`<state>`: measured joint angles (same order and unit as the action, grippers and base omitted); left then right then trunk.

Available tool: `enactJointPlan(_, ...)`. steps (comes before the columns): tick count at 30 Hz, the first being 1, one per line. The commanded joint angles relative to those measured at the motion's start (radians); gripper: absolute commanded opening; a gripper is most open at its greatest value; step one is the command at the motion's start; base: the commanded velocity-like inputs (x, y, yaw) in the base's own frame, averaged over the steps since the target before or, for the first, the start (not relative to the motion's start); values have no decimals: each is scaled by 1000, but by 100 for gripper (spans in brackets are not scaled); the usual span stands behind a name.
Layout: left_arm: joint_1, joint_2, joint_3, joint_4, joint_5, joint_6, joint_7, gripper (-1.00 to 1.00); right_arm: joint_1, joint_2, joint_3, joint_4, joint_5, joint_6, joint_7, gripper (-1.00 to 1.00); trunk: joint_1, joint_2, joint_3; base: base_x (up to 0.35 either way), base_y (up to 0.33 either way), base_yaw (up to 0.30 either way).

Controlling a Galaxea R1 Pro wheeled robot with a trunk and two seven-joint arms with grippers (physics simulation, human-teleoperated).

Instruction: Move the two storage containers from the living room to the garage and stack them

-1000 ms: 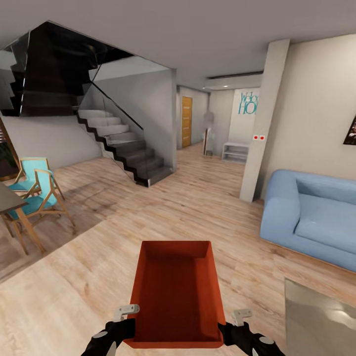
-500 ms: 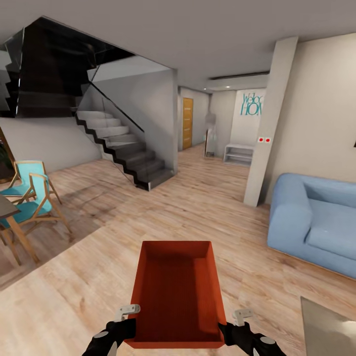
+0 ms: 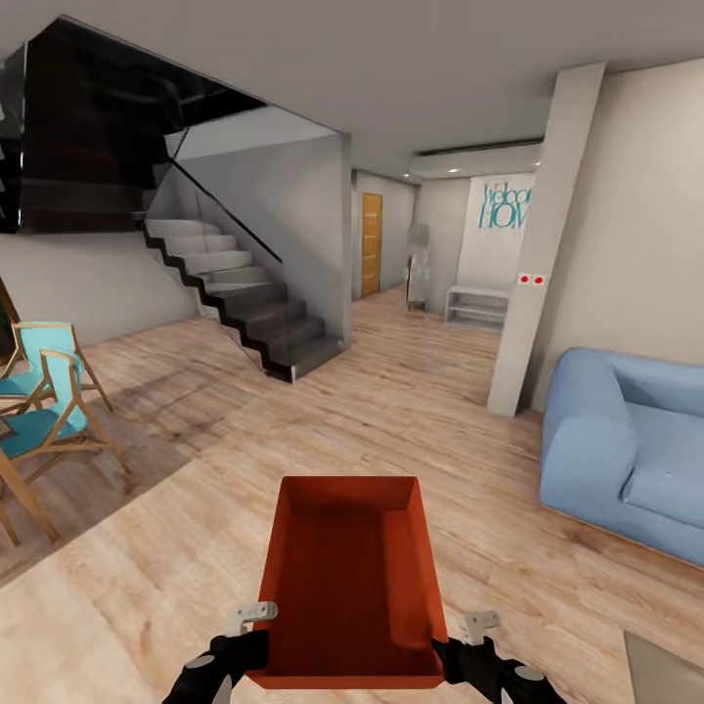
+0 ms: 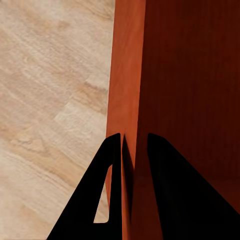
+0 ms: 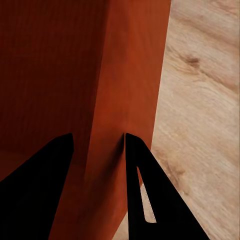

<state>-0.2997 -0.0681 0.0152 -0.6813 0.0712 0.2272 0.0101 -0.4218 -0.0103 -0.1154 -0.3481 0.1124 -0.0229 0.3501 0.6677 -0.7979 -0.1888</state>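
Bin rides in front of us above the wood floor; left gripper and right gripper pinch its side walls; it looks stiff, light, perhaps slippery.

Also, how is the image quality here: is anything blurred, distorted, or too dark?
Head view: sharp, with wide-angle stretching, pillar leaning; stairwell very dark. Left wrist view: fingers plain black silhouettes against the container. Right wrist view: same black fingers, container wall shaded dark.
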Motion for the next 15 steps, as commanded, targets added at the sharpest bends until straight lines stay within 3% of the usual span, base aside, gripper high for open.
enactJointPlan(1, -1, -6, 3, -4, 5, 6, 4, -100, 0, 15, 3, 3, 18, -2, 10, -100, 1, -1, -1, 327, 0, 0)
enactJointPlan(15, -1, -6, 3, -4, 5, 6, 4, -100, 0, 15, 3, 3, 18, -3, 11, -100, 1, -1, -1, 327, 0, 0)
